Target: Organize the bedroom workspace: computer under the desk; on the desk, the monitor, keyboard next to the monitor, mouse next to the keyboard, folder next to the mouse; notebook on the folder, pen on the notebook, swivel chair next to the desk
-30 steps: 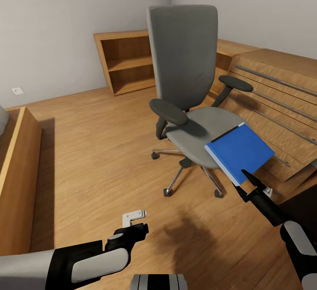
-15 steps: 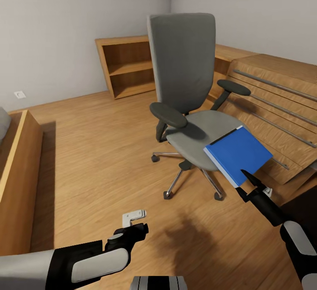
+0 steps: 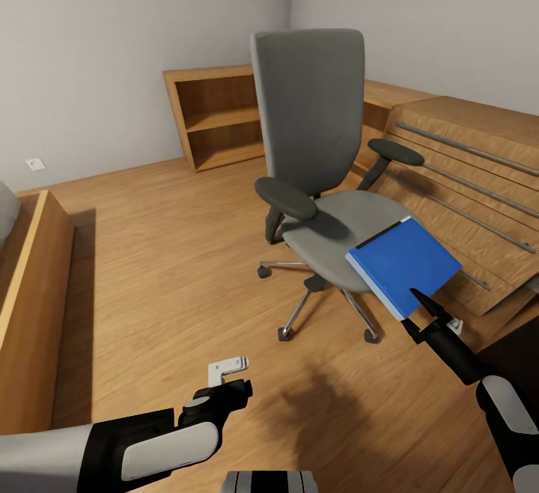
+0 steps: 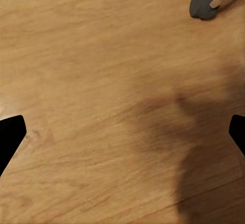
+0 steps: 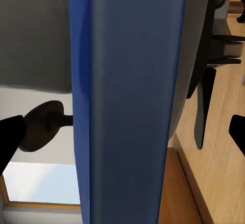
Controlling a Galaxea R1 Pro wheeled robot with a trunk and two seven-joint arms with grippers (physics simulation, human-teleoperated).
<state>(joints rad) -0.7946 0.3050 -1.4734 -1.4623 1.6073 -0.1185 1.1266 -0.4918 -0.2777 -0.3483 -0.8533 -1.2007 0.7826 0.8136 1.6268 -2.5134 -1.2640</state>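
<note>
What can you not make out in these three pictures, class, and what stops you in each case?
- Right gripper, head view: the folder hides one fingertip, so the grip is unclear.
- Chair seat, head view: the folder covers its near corner.
- Left gripper, left wrist view: picture edges cut off all but its fingertips.

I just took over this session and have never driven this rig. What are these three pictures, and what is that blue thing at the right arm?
This is a two-armed wheeled robot in a simulated bedroom. The big picture is from its head, looking down over both arms. The grey chair stands on the wood floor. The right gripper is at the near edge of the blue folder, which is tilted over the seat's front corner. The right wrist camera looks straight along that folder; whether the fingers pinch it, I cannot tell. The left gripper hangs low over the floor; its wrist camera shows it open over bare boards and one chair wheel.
</note>
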